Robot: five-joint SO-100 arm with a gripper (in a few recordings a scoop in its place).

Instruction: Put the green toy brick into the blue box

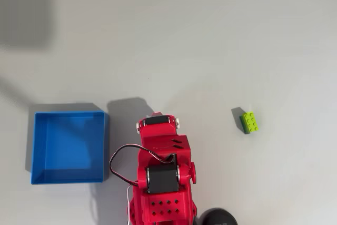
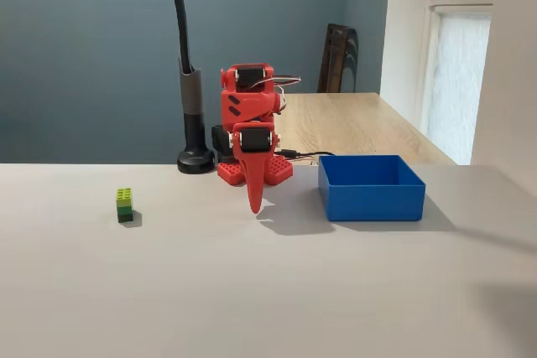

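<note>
One green toy brick point(image 1: 249, 122) on my tabletop point(image 1: 210, 35), right of centre in the overhead view, well right of my folded jaws point(image 2: 255, 199), which look narrow and empty, long axis running roughly up-frame; blue box point(image 1: 68, 175) lower left.

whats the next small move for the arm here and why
Probably swing the gripper toward the green toy brick. In the fixed view the gripper hangs folded near the base, pointing down, holding nothing, while the brick sits alone on the table, well apart from the blue box.
</note>
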